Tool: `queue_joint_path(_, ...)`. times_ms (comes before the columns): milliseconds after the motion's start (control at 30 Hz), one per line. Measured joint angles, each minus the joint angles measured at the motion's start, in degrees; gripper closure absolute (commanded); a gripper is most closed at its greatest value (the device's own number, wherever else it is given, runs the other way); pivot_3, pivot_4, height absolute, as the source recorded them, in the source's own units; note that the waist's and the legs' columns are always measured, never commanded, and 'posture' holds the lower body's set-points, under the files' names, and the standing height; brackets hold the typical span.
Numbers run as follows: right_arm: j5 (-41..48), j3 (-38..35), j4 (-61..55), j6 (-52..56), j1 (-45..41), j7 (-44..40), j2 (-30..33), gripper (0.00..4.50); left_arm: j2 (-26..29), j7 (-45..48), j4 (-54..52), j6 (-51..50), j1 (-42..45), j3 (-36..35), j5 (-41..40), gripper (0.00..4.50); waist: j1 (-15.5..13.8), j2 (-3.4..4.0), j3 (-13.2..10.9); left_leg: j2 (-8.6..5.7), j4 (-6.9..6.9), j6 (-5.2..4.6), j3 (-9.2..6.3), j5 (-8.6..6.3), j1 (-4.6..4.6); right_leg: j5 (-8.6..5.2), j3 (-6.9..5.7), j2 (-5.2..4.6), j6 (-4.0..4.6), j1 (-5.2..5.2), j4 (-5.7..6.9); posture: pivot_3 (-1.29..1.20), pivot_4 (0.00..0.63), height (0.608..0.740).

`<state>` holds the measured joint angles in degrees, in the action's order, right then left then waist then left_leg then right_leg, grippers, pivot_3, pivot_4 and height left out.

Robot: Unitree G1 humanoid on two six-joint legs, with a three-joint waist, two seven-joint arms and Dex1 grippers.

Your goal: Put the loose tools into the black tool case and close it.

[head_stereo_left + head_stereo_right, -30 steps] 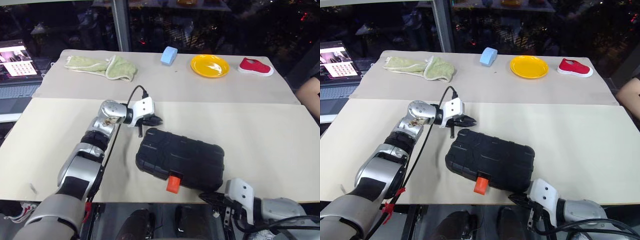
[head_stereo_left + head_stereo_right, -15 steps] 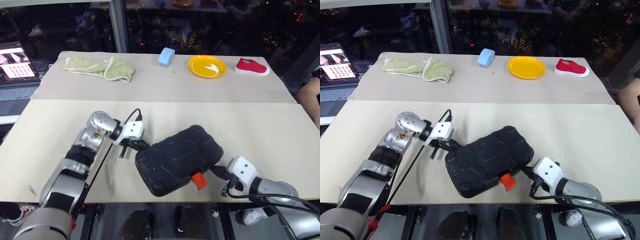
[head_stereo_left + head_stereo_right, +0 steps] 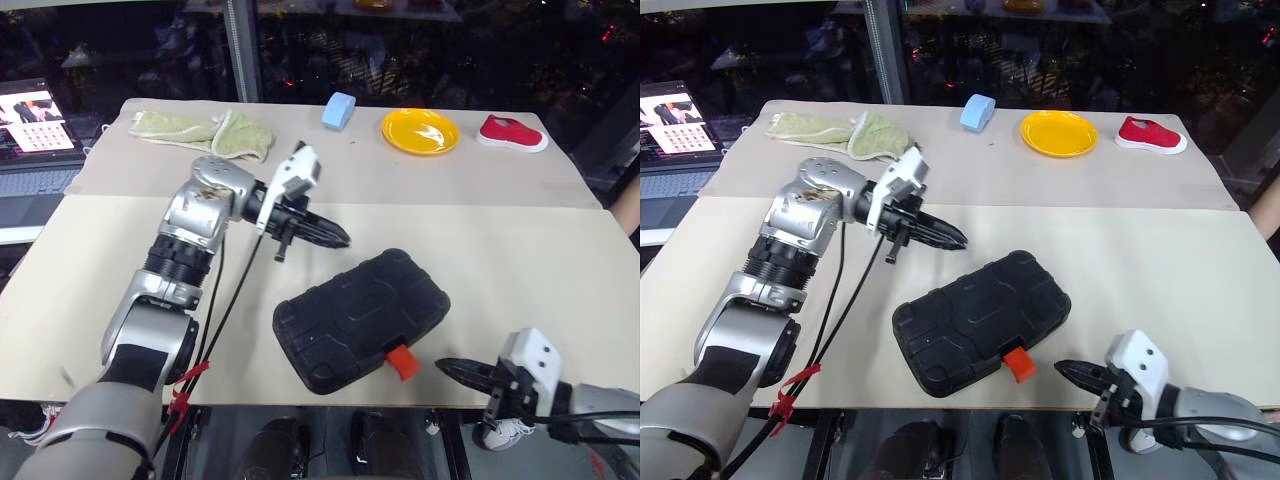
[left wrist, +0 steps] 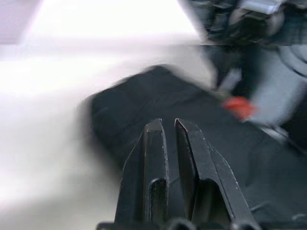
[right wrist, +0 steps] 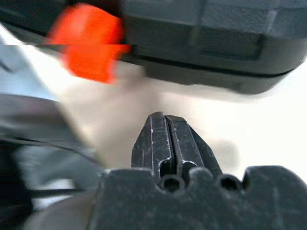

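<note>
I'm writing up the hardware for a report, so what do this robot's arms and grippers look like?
Both arms are silver-grey metal segments with black ribbed joints. Each wrist carries a white housing, and each gripper has two tapered black fingers: left gripper, right gripper. A black cable runs along the left arm, with a red tie near its base.

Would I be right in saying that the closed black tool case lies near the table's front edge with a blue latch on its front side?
Not quite: the latch is orange, not blue, as the left eye view shows. The rest holds: the black tool case lies closed near the table's front edge.

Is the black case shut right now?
Shut: the black tool case lies lid-down on the table, halves together in the right wrist view; latch engagement unclear.
</note>
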<state>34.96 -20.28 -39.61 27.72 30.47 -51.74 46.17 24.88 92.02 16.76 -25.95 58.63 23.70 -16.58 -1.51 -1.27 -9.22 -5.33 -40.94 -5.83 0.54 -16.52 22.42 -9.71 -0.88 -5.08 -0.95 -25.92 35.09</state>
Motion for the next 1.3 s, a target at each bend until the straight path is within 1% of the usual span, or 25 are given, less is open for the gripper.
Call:
queue_joint_path(100, 4.4, -1.8, -5.0, 2.6, 2.3, 0.2, 0.0, 4.50, -0.4, 0.2, -2.1, 3.5, -3.6, 7.4, 0.8, 4.00, 0.1, 0.03, 0.0, 0.06, 0.03, 0.17, 0.00, 0.00, -0.06, 0.02, 0.02, -0.01, 0.05, 0.06, 0.02, 0.00, 0.150, 0.732)
queue_joint_path(167, 5.2, -1.8, -7.4, 3.4, 3.5, 0.8, -0.1, 4.50, -0.6, 0.3, -2.0, 5.9, -4.8, 9.7, 2.0, 4.00, 0.1, 0.02, 0.0, 0.09, 0.02, 0.09, -0.01, -0.04, -0.05, 0.05, 0.01, 0.00, 0.09, 0.06, 0.01, 0.00, 0.150, 0.732)
queue_joint_path(200, 5.3, -1.6, -8.9, 4.0, 4.2, 1.8, -0.6, 4.50, -0.6, 0.3, -2.0, 9.4, -5.0, 10.4, 3.4, 4.00, 0.0, 0.02, 0.0, 0.10, -0.01, -0.09, -0.01, -0.15, -0.09, 0.05, 0.01, -0.01, 0.09, 0.13, 0.00, 0.00, 0.150, 0.732)
queue_joint_path(267, 5.2, -1.3, -9.5, 4.1, 4.4, 2.5, -0.9, 4.50, -0.5, 0.3, -2.0, 11.5, -5.0, 10.5, 4.4, 4.00, 0.0, 0.04, 0.0, 0.10, -0.03, -0.12, 0.00, -0.18, -0.24, 0.04, 0.01, -0.02, 0.08, 0.31, -0.02, 0.00, 0.150, 0.732)
queue_joint_path(333, 4.4, -0.1, -10.2, 4.3, 4.2, 4.8, -1.7, 4.50, -0.5, 0.2, -1.9, 17.4, -5.1, 10.8, 6.4, 4.00, 0.0, 0.05, 0.0, 0.11, -0.01, -0.17, -0.02, -0.26, -0.61, 0.00, -0.03, -0.03, 0.02, 0.72, -0.11, 0.00, 0.150, 0.732)
queue_joint_path(367, 4.4, 0.0, -10.2, 4.4, 4.2, 5.0, -1.8, 4.50, -0.5, 0.2, -1.9, 18.1, -5.1, 10.9, 6.5, 4.00, 0.0, 0.06, 0.0, 0.11, 0.00, -0.13, -0.01, -0.32, -0.69, -0.02, -0.02, -0.04, -0.01, 0.77, -0.13, 0.00, 0.150, 0.732)
queue_joint_path(400, 3.8, 0.5, -10.5, 4.4, 3.9, 6.2, -2.1, 4.50, -0.5, 0.3, -1.4, 20.7, -5.4, 11.0, 7.2, 4.00, 0.0, 0.07, 0.0, 0.11, 0.00, -0.03, -0.01, -0.45, -0.82, -0.20, -0.02, -0.05, -0.30, 0.86, -0.15, 0.00, 0.150, 0.732)
queue_joint_path(500, 1.5, 2.5, -10.7, 4.5, 3.7, 9.0, -2.7, 4.50, -0.6, 0.0, -0.7, 24.8, -6.1, 10.9, 8.1, 4.00, 0.0, 0.14, 0.1, 0.11, 0.01, -0.05, -0.01, -0.48, -1.03, -0.30, -0.02, -0.05, -0.45, 0.93, -0.15, 0.00, 0.150, 0.732)
queue_joint_path(700, -0.4, 3.8, -10.7, 4.6, 4.2, 10.5, -2.8, 4.50, -0.7, -0.6, -0.5, 26.5, -7.1, 10.3, 8.5, 4.00, -0.1, 0.35, 0.3, 0.11, 0.01, -0.12, -0.01, -0.52, -1.27, -0.37, -0.03, -0.06, -0.56, 1.25, -0.17, 0.00, 0.150, 0.732)
queue_joint_path(833, 4.9, 2.3, -11.6, 5.3, 3.5, 9.0, -2.7, 4.50, -1.1, -0.9, -0.3, 26.0, -7.2, 10.1, 8.6, 4.00, 0.0, 0.38, 0.3, 0.11, 0.00, -0.22, -0.06, -0.53, -1.35, -0.43, -0.05, -0.05, -0.64, 1.52, -0.21, 0.00, 0.150, 0.732)
queue_joint_path(933, 5.8, 2.0, -11.6, 5.6, 0.1, 9.8, -2.5, 4.50, -1.4, -1.1, 0.1, 26.0, -7.2, 10.0, 8.8, 4.00, 0.0, 0.37, 0.3, 0.11, -0.02, -0.25, -0.06, -0.57, -1.39, -0.47, -0.05, -0.07, -0.72, 1.56, -0.27, 0.00, 0.150, 0.732)
queue_joint_path(1067, 2.7, 6.4, -9.8, 6.3, -3.4, 11.4, -1.9, 4.50, -1.7, -1.3, 0.1, 26.0, -7.2, 9.9, 8.8, 4.00, -0.1, 0.37, 0.4, 0.10, 0.00, -0.25, -0.07, -0.58, -1.35, -0.49, -0.08, -0.08, -0.72, 1.55, -0.29, 0.00, 0.150, 0.732)
queue_joint_path(1300, -5.2, 15.4, -2.8, 6.7, -8.1, 13.5, -1.7, 4.50, -1.7, -1.8, -0.3, 25.0, -7.3, 9.1, 9.6, 4.00, -0.4, 0.37, 0.4, 0.10, 0.00, -0.28, -0.07, -0.60, -1.32, -0.49, -0.09, -0.08, -0.72, 1.53, -0.34, 0.00, 0.150, 0.732)
